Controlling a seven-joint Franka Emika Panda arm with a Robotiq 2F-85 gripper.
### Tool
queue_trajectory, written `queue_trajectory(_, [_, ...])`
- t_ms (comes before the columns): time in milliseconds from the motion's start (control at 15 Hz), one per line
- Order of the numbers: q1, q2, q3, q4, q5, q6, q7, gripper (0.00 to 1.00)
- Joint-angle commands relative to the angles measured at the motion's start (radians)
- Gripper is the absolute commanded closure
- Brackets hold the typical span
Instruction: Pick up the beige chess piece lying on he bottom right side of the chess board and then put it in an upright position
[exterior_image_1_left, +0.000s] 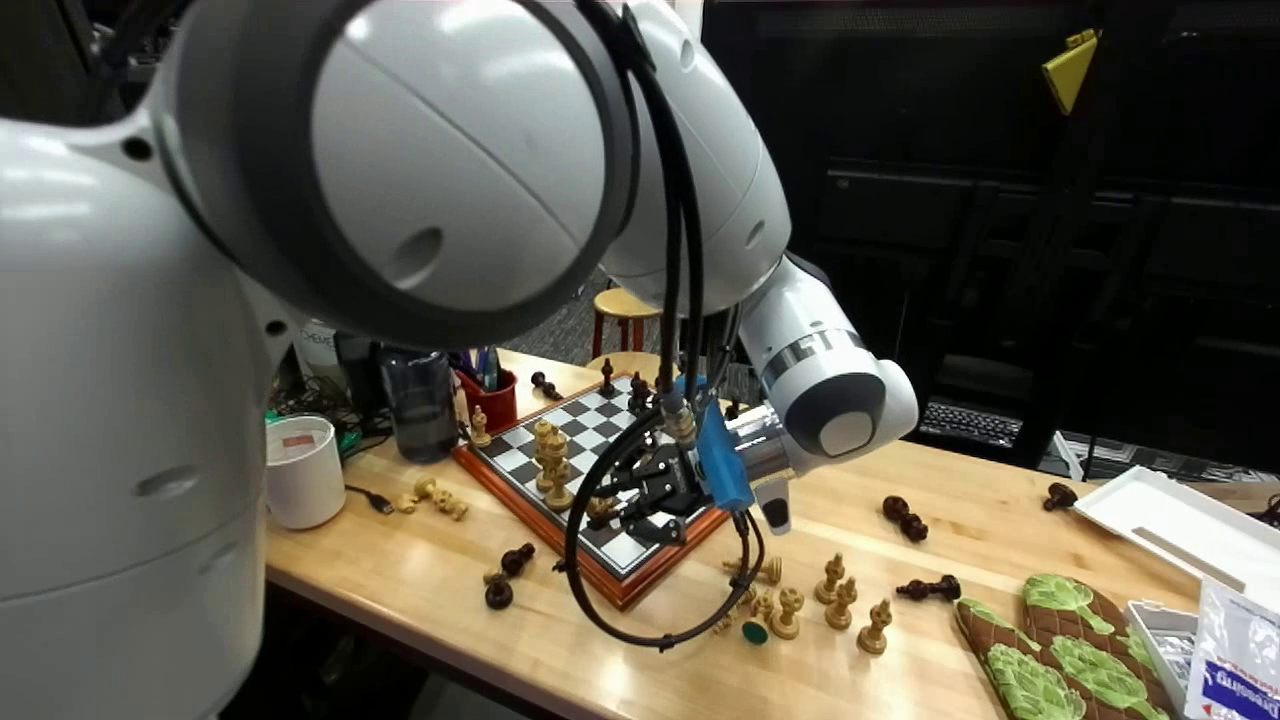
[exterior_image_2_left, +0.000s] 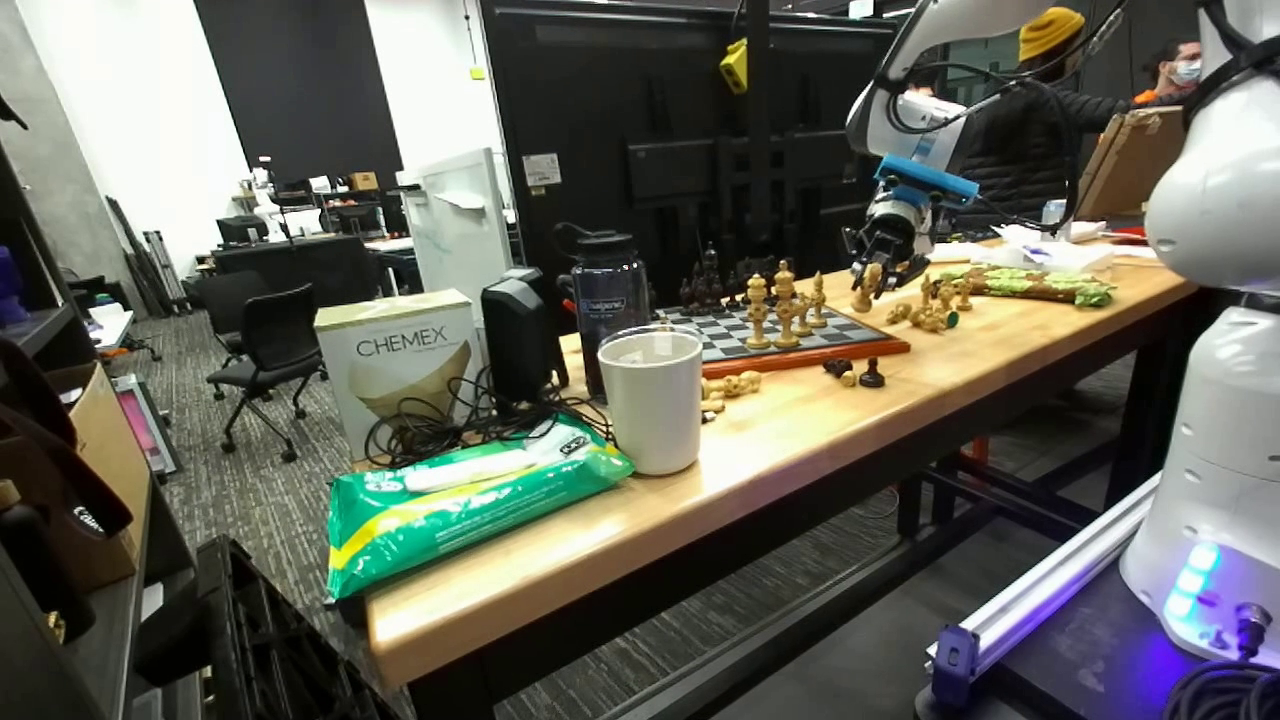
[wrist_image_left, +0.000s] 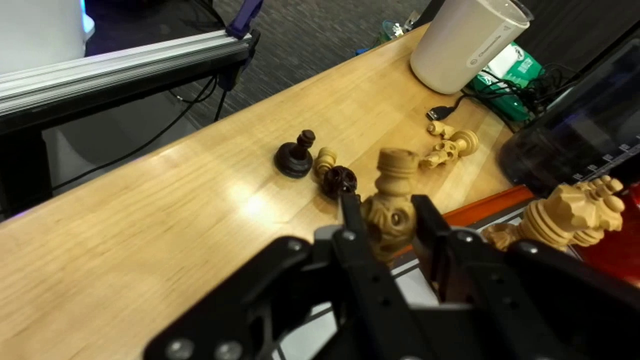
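a: here we go, operator: the beige chess piece (wrist_image_left: 392, 216) is pinched between the fingers (wrist_image_left: 430, 216) of your gripper (wrist_image_left: 386, 202), closed up snug to its carved body, one on each side. that reads as a proper hold!

b: so the pick-up looks done, and you're into the righting. where have you got it? near the edge of the chess board (exterior_image_1_left: 540, 519), in both exterior views. whether it touches the squares, you can't tell from here.

a: next move calls for patience, i'd say! settle which end is the base, point it straight down, lower until it sits flat, and only then spread your fingers. let go with a lean on and it may topple.

b: and use all your angles. the wrist view gives you both sides of the grip, but the piece's near end is lost behind the fingers.

a: in an exterior view it shows (exterior_image_2_left: 866, 288) below the gripper, looking close to upright; your wrist view can't promise that.

b: in an exterior view a black cable (exterior_image_1_left: 571, 548) loops close by the fingertips and the piece is hard to read, yet you gain the standing beige pieces (exterior_image_1_left: 841, 604) on the surface (wrist_image_left: 175, 250) beside the board, which the wrist view leaves out.
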Motion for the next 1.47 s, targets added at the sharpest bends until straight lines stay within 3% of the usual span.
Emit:
queue_trajectory(0, [-0.024,0.049,-0.011,0.041,0.043,-0.062,0.047,0.93])
queue_trajectory(1067, [-0.045,0.173,-0.016,0.092,0.111,-0.098,0.097,0.93])
queue_trajectory(1200, [-0.044,0.177,-0.017,0.096,0.109,-0.103,0.104,0.46])
queue_trajectory(1400, [-0.043,0.178,-0.017,0.099,0.107,-0.110,0.106,0.28])
